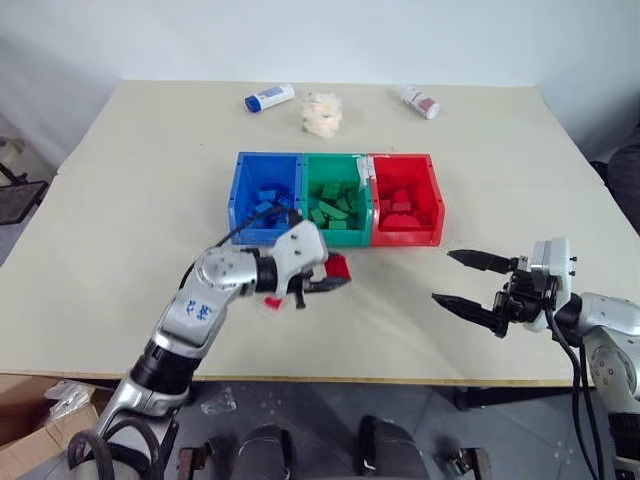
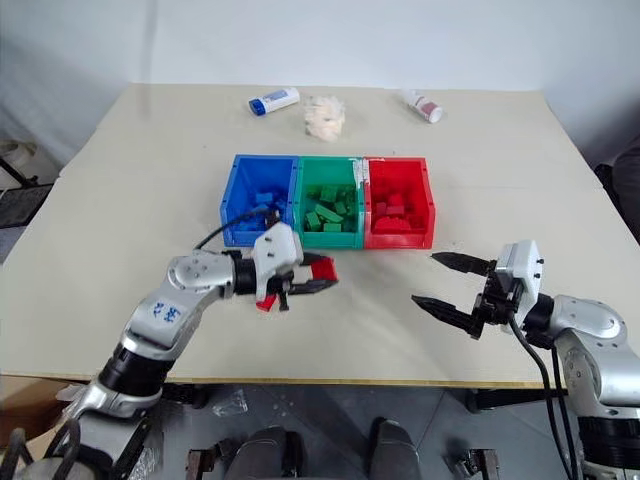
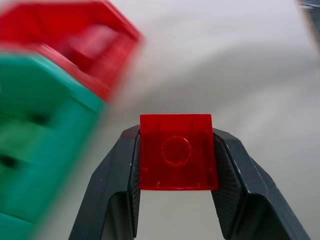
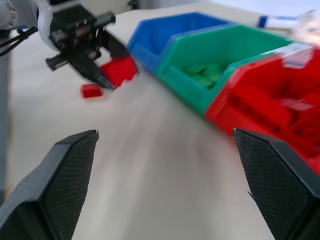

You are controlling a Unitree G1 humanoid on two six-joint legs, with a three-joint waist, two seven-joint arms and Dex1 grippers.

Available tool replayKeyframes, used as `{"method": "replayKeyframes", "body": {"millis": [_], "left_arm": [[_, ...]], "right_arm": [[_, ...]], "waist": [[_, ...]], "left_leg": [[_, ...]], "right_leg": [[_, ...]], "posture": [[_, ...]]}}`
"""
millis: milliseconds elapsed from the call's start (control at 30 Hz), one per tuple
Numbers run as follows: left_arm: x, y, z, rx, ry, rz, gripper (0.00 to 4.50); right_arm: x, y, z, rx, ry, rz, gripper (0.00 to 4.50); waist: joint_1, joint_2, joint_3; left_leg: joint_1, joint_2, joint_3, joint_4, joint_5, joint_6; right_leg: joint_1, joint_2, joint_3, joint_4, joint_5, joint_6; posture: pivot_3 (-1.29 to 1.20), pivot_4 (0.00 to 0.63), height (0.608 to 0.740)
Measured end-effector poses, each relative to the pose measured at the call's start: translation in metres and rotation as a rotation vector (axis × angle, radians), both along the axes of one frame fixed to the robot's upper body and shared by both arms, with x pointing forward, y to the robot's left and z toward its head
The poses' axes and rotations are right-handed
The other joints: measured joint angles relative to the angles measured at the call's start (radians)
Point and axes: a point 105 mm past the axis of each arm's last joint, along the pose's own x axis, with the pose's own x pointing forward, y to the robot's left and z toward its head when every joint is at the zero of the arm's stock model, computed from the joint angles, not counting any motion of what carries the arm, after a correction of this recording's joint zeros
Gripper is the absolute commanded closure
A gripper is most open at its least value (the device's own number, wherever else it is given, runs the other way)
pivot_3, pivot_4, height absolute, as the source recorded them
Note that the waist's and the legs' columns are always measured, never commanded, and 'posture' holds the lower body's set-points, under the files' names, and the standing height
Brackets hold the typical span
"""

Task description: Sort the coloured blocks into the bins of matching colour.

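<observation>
My left gripper is shut on a small red block and holds it just above the table, in front of the green bin. In the left wrist view the red block sits squarely between the two fingers. A second small red block lies on the table under that wrist. The blue bin, the green bin and the red bin stand side by side, each with several blocks of its own colour inside. My right gripper hovers open and holds nothing, right of the bins.
At the table's far side lie a white tube with a blue cap, a pale fluffy wad and a white bottle with a reddish label. The table's front edge runs just below both arms.
</observation>
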Motion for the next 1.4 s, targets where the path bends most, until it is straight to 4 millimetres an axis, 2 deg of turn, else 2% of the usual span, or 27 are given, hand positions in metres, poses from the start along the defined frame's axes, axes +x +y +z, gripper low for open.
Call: {"method": "replayKeyframes", "body": {"millis": [67,167,233,400,467,567,667,733,867,1033,1133,1200,1233,1267,1300,1400], "left_arm": [[0.011,-0.011,0.008,-0.039,-0.014,0.006,3.01],[0.019,-0.021,0.008,-0.070,-0.008,0.002,3.01],[0.034,-0.035,0.010,-0.096,-0.013,-0.007,3.01],[0.058,-0.068,0.032,-0.134,-0.098,-0.035,3.01],[0.072,-0.078,0.036,-0.151,-0.103,-0.001,2.25],[0.080,-0.087,0.041,-0.189,-0.083,0.022,1.44],[0.083,-0.096,0.052,-0.200,-0.125,0.030,0.50],[0.084,-0.095,0.051,-0.193,-0.144,0.030,0.02],[0.087,-0.082,0.042,-0.193,-0.142,0.034,0.02],[0.079,-0.051,0.027,-0.165,-0.128,-0.035,0.02],[0.065,-0.005,0.006,-0.113,-0.096,-0.035,0.02],[0.056,0.019,-0.006,-0.083,-0.053,-0.009,0.02],[0.045,0.033,-0.011,-0.063,-0.031,-0.002,0.02],[0.039,0.038,-0.013,-0.056,-0.020,-0.009,0.02],[0.024,0.053,-0.016,-0.037,-0.001,-0.004,0.02],[0.001,0.080,-0.020,-0.027,0.044,0.025,0.02]], "right_arm": [[0.004,-0.002,0.003,0.026,-0.016,-0.041,0.00],[0.006,-0.002,0.003,0.049,-0.022,-0.078,0.00],[0.008,-0.006,0.004,0.076,-0.034,-0.132,0.00],[0.001,-0.002,0.008,0.080,-0.065,-0.158,0.00],[-0.003,-0.002,0.006,0.084,-0.061,-0.179,0.00],[-0.005,-0.004,0.005,0.084,-0.059,-0.204,0.00],[-0.007,0.000,0.010,0.081,-0.082,-0.203,0.00],[-0.008,0.001,0.012,0.082,-0.088,-0.201,0.00],[-0.007,0.002,0.013,0.084,-0.082,-0.193,0.00],[-0.001,0.006,0.023,0.060,-0.104,-0.131,0.00],[0.005,0.011,0.021,0.031,-0.077,-0.054,0.00],[0.008,0.009,0.018,0.017,-0.058,-0.033,0.00],[0.012,0.011,0.017,0.012,-0.050,-0.006,0.00],[0.013,0.011,0.016,0.006,-0.044,0.003,0.00],[0.016,0.016,0.016,-0.004,-0.036,0.043,0.00],[0.019,0.018,0.013,-0.032,-0.016,0.098,0.00]], "waist": [[0.001,0.000,0.000],[-0.001,0.000,0.000],[0.002,0.000,0.000],[0.002,-0.001,0.000],[-0.001,-0.001,0.000],[-0.002,-0.001,0.001],[-0.003,-0.001,0.001],[-0.004,-0.001,0.001],[-0.002,-0.001,0.001],[-0.006,-0.001,0.001],[-0.023,-0.001,0.000],[-0.026,-0.001,0.001],[-0.028,-0.001,0.001],[-0.029,-0.001,0.000],[-0.030,-0.001,0.001],[-0.024,-0.001,0.001]], "left_leg": [[0.000,0.000,0.000,0.000,0.000,0.000],[0.000,0.000,0.000,0.000,0.000,0.000],[-0.001,0.000,-0.001,0.001,0.000,0.001],[-0.003,-0.001,-0.001,0.002,-0.001,0.003],[-0.004,-0.001,-0.001,0.002,-0.002,0.004],[-0.005,-0.001,-0.001,0.001,-0.002,0.004],[-0.006,-0.001,-0.001,0.001,-0.002,0.004],[-0.005,-0.001,-0.001,0.001,-0.002,0.004],[-0.006,-0.001,-0.001,0.001,-0.002,0.004],[-0.006,-0.001,-0.001,0.001,-0.002,0.004],[-0.004,-0.001,-0.002,0.000,-0.002,0.004],[-0.004,-0.001,-0.001,0.001,-0.002,0.004],[-0.004,-0.001,-0.001,0.001,-0.002,0.004],[-0.004,-0.001,-0.001,0.001,-0.002,0.004],[-0.004,-0.001,-0.001,0.002,-0.002,0.004],[-0.003,-0.001,-0.001,0.003,-0.002,0.004]], "right_leg": [[0.000,0.000,0.000,-0.001,0.000,0.001],[0.000,0.000,0.000,-0.001,0.000,0.001],[0.000,0.000,-0.001,-0.001,0.000,0.001],[0.001,0.000,-0.001,-0.007,0.002,0.003],[0.001,0.000,-0.001,-0.009,0.002,0.004],[0.001,0.000,-0.002,-0.010,0.002,0.004],[0.001,0.000,-0.002,-0.012,0.002,0.004],[0.001,0.000,-0.002,-0.012,0.002,0.004],[0.001,0.000,-0.002,-0.012,0.002,0.004],[0.000,0.000,-0.002,-0.009,0.002,0.004],[-0.001,0.000,-0.001,-0.004,0.002,0.004],[-0.002,0.000,0.000,-0.004,0.002,0.004],[-0.002,0.000,0.000,-0.004,0.002,0.004],[-0.002,0.000,0.001,-0.003,0.002,0.004],[-0.002,0.000,0.001,-0.003,0.002,0.004],[-0.001,0.000,0.001,-0.002,0.002,0.004]], "posture": [[0.00,0.150,0.740],[0.00,0.150,0.740],[0.00,0.150,0.740],[0.00,0.150,0.740],[0.00,0.150,0.740],[0.00,0.150,0.740],[0.00,0.150,0.740],[0.00,0.150,0.740],[0.00,0.150,0.740],[0.00,0.150,0.740],[0.00,0.150,0.740],[0.00,0.150,0.740],[0.00,0.150,0.740],[0.00,0.150,0.740],[0.00,0.150,0.740],[0.00,0.150,0.740]]}}
